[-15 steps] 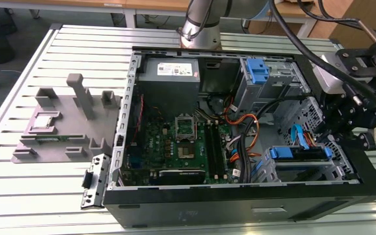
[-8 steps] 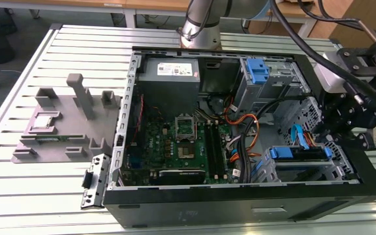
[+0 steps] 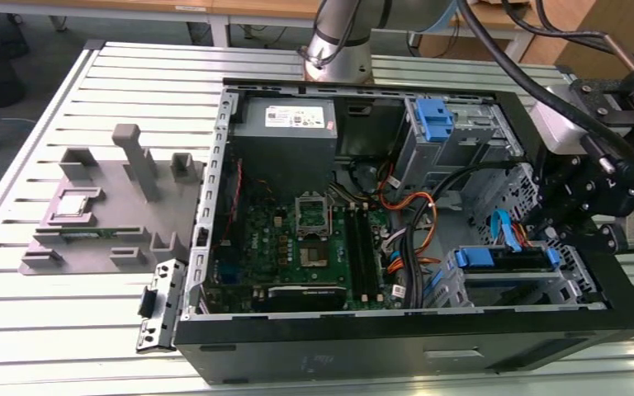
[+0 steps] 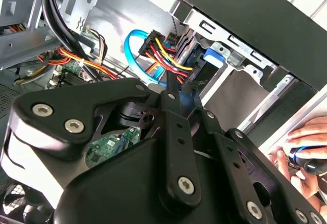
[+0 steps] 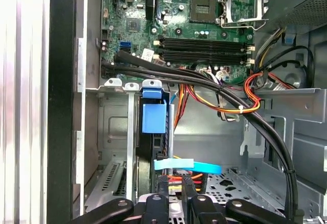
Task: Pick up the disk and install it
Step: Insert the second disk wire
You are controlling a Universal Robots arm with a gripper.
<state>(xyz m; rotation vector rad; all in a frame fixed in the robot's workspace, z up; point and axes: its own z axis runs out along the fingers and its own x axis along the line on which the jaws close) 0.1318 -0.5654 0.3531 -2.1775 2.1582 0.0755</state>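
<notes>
Blue-railed disk (image 5: 153, 132) sits edge-on in its bay; stiff, dense, shock-sensitive, best held by the rails. My pincer (image 5: 173, 196) hangs just above it, partly open.

One open computer case (image 3: 405, 346). One motherboard (image 3: 295, 247). One grey power supply (image 3: 286, 115). Two blue-tabbed drive brackets (image 3: 432, 120) (image 3: 501, 257). One grey fixture block (image 3: 108, 206). One robot arm (image 3: 339, 41).
</notes>
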